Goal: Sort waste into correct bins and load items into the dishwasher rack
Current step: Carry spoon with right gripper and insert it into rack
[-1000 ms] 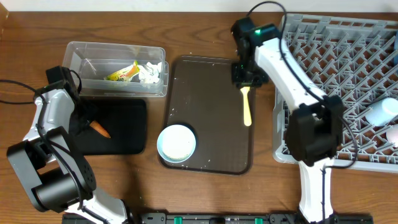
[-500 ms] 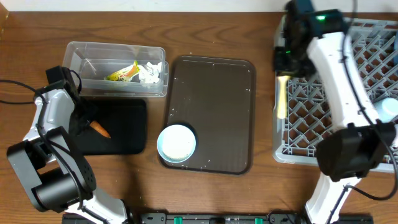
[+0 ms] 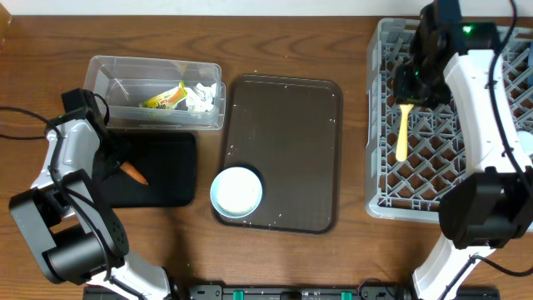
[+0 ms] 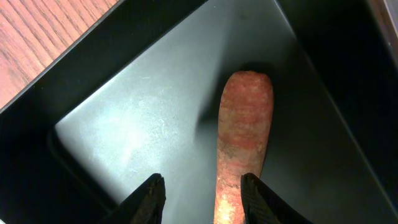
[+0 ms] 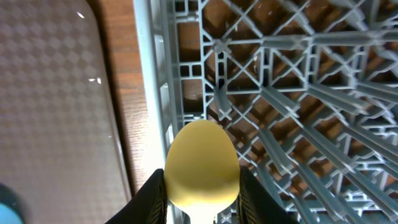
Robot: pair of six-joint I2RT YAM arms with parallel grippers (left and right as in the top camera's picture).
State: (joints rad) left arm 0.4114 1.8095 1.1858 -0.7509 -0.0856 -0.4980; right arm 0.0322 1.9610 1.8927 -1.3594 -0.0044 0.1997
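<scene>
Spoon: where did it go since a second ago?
The right claw carried the spoon rightward, from over the brown tray to above the grey rack, still gripping it. The left claw, carrot stick, bowl and clear tub stayed put.

Left claw [image 4: 200,198]: the carrot stick [image 4: 244,130] is cut off by the frame edge between the fingers, so contact cannot be confirmed. Right claw [image 5: 202,202]: the pale yellow spoon [image 5: 202,163] has its handle out of view beneath the claw. From overhead, the dishwasher rack [image 3: 372,125] is cropped beyond that claw and partly covered by the arm.
</scene>
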